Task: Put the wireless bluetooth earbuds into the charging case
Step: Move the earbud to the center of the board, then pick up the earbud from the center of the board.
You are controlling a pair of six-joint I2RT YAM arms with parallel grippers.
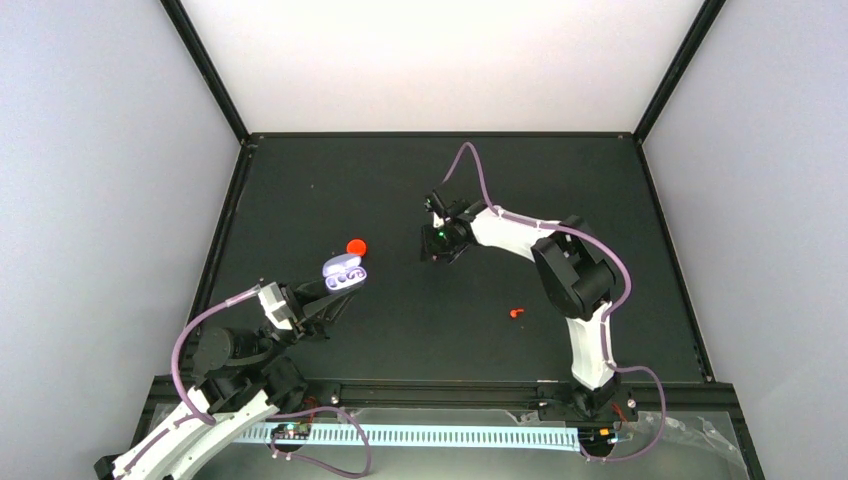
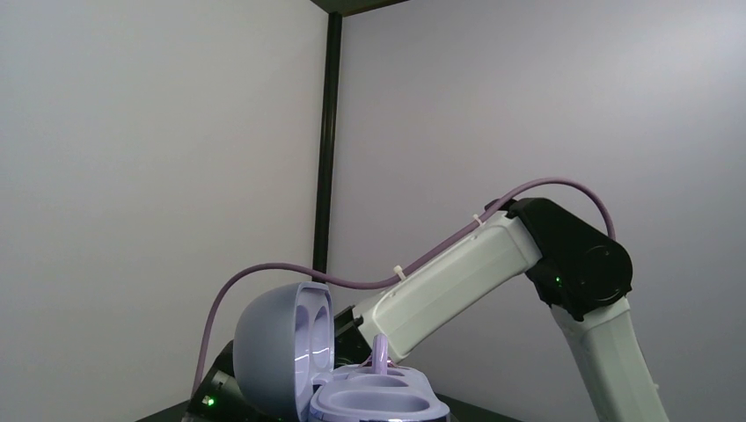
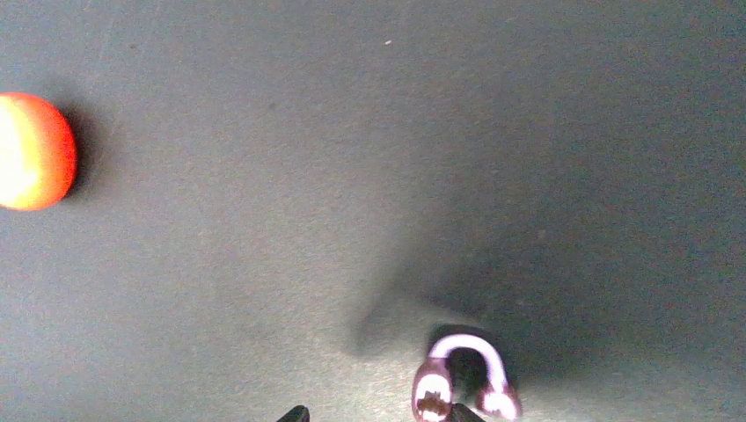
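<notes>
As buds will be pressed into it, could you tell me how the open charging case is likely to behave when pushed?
The charging case has a smooth, rounded shell, so it may slip or twist in the left hand. Its lid stands open on a hinge and could probably swing shut if knocked.

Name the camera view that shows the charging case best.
Left wrist: the charging case sits close, lid raised, its wells and the lid's inside plain. Top external shows it as a small pale open shell. Right wrist does not show it.
</notes>
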